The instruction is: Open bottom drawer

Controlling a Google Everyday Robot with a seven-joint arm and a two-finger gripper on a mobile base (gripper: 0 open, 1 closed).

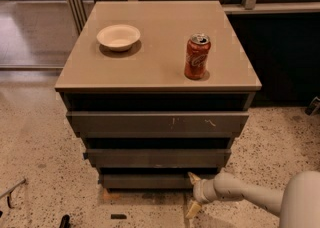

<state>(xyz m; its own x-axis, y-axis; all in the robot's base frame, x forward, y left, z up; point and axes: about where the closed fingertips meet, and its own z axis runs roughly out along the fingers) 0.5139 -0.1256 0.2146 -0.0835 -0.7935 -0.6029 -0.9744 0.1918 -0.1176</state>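
The bottom drawer (145,181) is the lowest dark grey front of the cabinet, flat and handleless, set back under the two wider fronts above it. My gripper (192,194) is at the end of the white arm reaching in from the lower right. It sits at the right end of the bottom drawer front. One fingertip (193,177) is up at the drawer's top edge and the other fingertip (192,211) is down near the floor, so the fingers are spread apart around the front's height.
The cabinet's tan top (160,62) carries a white bowl (118,37) and a red soda can (197,57). The middle drawer (157,158) and the scratched top drawer (157,122) sit above. Speckled floor surrounds the cabinet; small dark objects (65,220) lie at lower left.
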